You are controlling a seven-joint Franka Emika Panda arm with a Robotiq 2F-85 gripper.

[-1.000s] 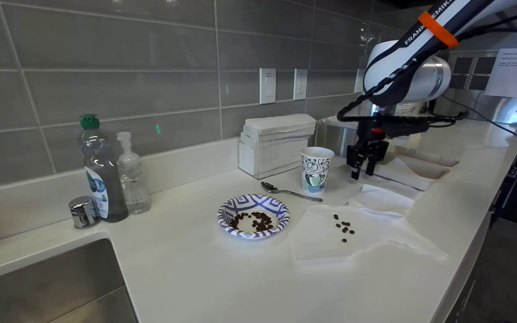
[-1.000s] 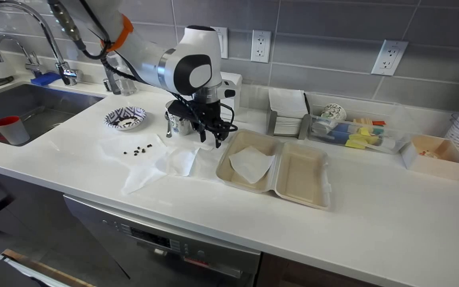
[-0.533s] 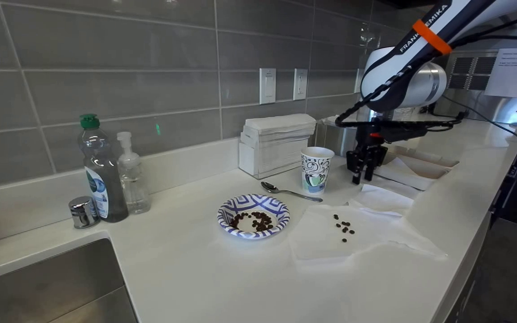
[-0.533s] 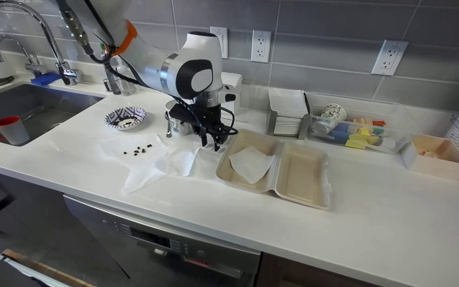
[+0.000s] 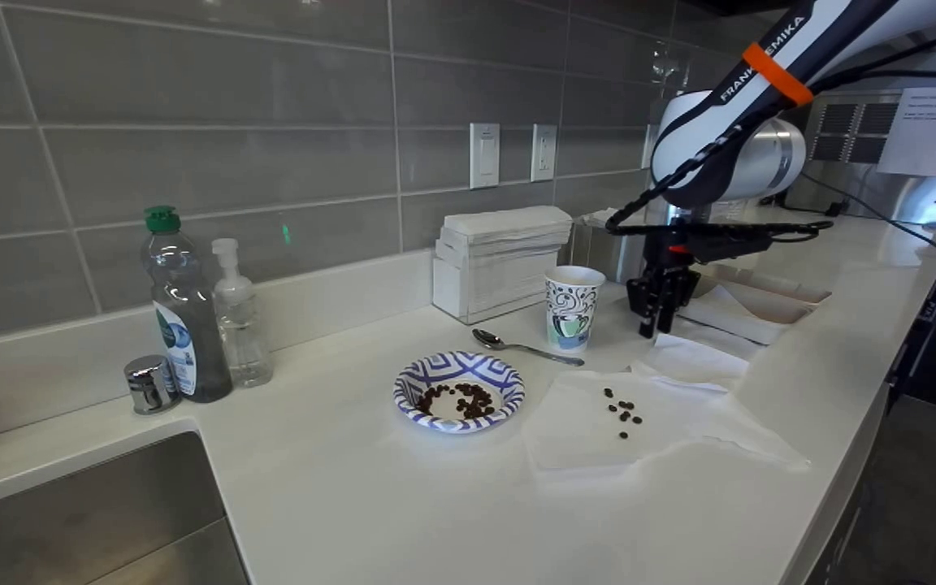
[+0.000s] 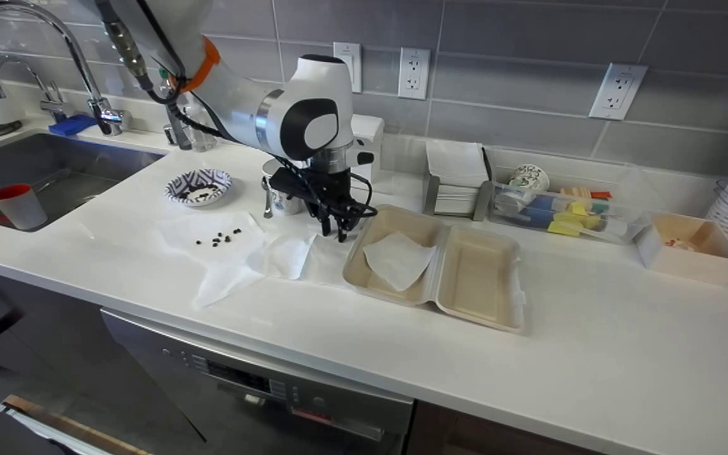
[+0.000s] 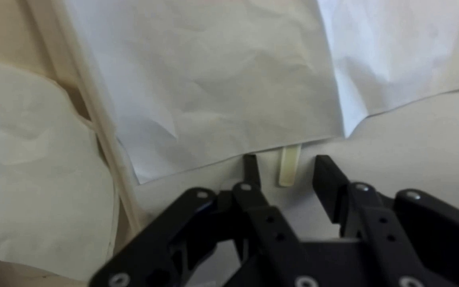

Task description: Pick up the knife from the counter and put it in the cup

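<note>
As wrist view alone shows, pale strip (image 7: 289, 166), between parted fingers (image 7: 329, 187)

In an exterior view the camera looks down along the counter (image 5: 370, 504) from beside the sink (image 5: 86, 520), at eight o'clock. In an exterior view the camera faces the tiled wall (image 6: 528, 101) from beyond the counter's front edge, angled down, the sink at nine. Both exterior views show the tool (image 5: 656, 329), cup (image 5: 572, 313) and bowl (image 5: 458, 367). The wrist view looks steeply down at close range, tool at five, sharing the open box (image 6: 481, 272) at nine and paper sheets (image 7: 213, 79) at twelve with both.
</note>
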